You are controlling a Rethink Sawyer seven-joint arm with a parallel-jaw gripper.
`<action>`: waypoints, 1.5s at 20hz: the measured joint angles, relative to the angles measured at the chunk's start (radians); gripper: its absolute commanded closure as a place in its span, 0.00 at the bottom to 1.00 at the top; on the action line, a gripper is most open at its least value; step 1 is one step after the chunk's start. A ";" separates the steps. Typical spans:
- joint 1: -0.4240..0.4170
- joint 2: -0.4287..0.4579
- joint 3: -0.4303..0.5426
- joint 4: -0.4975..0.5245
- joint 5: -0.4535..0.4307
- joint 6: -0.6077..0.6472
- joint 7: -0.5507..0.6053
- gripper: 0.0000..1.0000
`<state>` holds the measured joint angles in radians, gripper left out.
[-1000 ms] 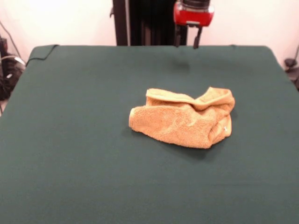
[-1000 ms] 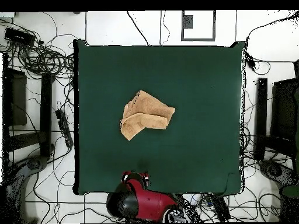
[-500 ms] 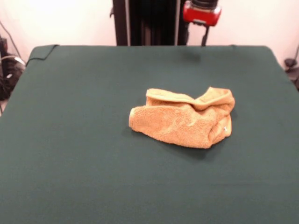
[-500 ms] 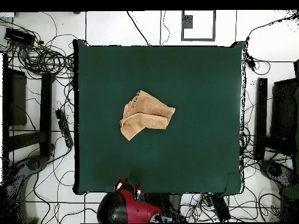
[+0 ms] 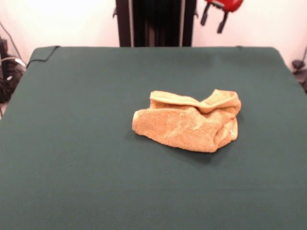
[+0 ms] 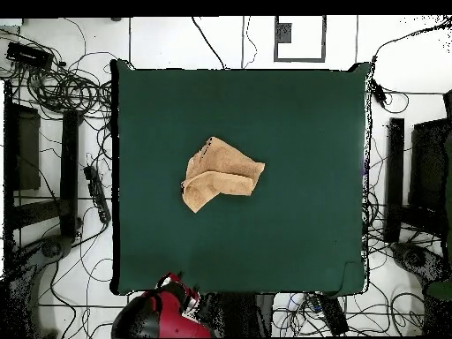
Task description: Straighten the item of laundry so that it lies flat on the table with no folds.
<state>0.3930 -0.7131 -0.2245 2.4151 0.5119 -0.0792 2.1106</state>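
**Towel still bunched; the flattening is all left to do**

The towel (image 5: 189,121) lies near the middle of the desk (image 5: 72,143), a little toward the right edge as the front view shows it, and well clear of every edge. It is far from flat: one part is doubled over another, a thick rolled fold runs along its far side, and the right end humps up where a small white tag (image 5: 231,132) shows. From overhead it reads as a folded, lopsided wedge (image 6: 219,174) rather than a square. By my reading, no part of the straightening is done.

The pincer (image 5: 214,18) hangs just inside the desk's far edge, well apart from the towel and holding nothing, its two fingers spread with a clear gap between them. To go on, it would have to come in over the towel and take a loose corner.
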 measured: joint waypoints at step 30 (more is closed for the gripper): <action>-0.028 0.320 -0.216 -0.526 0.169 0.117 0.000 0.00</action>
<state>0.3653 -0.3929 -0.4405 1.8889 0.6809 0.0379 2.1110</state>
